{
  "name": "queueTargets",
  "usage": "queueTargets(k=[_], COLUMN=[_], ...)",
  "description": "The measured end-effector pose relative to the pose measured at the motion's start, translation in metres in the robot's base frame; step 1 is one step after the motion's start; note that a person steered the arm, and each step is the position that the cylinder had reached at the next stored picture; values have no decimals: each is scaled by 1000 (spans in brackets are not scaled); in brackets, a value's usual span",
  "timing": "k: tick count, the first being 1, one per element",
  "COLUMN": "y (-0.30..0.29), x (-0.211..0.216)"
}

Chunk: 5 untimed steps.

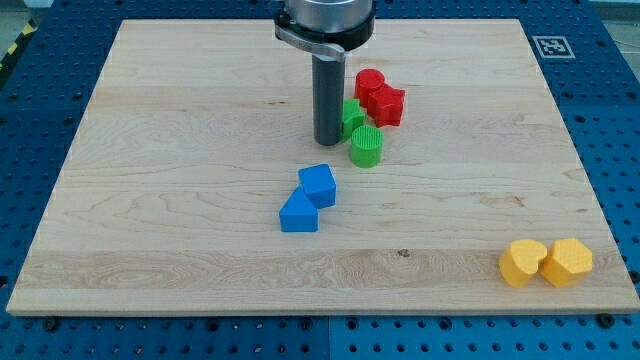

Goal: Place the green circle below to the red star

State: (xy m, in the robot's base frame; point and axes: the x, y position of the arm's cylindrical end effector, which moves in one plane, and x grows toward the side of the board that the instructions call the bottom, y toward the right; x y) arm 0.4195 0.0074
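Observation:
The green circle (367, 146) stands on the wooden board (180, 150) near the middle, just below a second green block (353, 114) whose shape I cannot make out. The red star (386, 104) lies up and to the right of the green circle, touching a red round block (369, 82) above it. My tip (328, 141) rests on the board just left of the green circle and the other green block, close to both. The rod hides part of the second green block.
Two blue blocks (318, 185) (298, 213) sit touching each other below and left of my tip. Two yellow blocks (523, 262) (567, 262) lie side by side at the board's bottom right corner. A printed marker (550, 46) is at the top right corner.

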Motion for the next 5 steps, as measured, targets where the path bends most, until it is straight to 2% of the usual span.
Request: queueTargets(k=[2, 5], y=[11, 30], x=[27, 34])
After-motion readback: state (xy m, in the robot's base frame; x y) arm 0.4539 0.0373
